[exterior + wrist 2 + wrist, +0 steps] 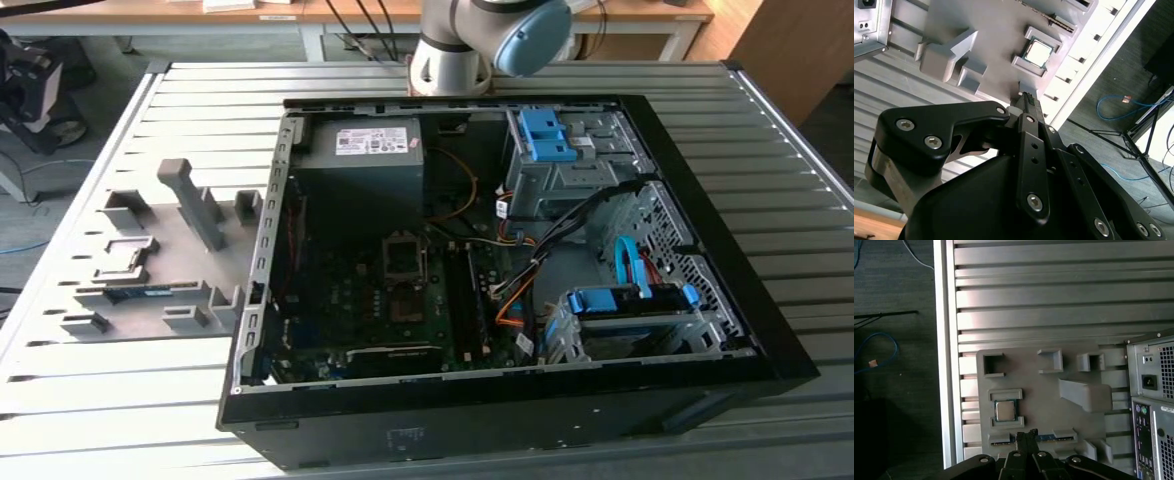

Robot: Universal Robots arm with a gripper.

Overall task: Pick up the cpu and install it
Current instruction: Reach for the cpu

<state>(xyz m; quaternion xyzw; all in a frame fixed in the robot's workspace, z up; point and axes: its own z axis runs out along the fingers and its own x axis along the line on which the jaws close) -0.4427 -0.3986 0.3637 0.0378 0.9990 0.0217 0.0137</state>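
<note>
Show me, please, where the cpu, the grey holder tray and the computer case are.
cpu [1004, 411]: first wrist view, middle of its silver face.
grey holder tray [1044, 400]: first wrist view, bare flat surface beside the cpu's pocket.
computer case [534, 425]: exterior view, black outer wall nearest the camera.

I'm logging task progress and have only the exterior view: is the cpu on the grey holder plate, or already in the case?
Observer: On the plate. In both wrist views the cpu lies silver face up in a square nest on the grey holder plate.
Operator: Is the gripper on it?
Observer: No. In the first wrist view the gripper is apart from the cpu, high in the air and off to the side of the plate.
</note>
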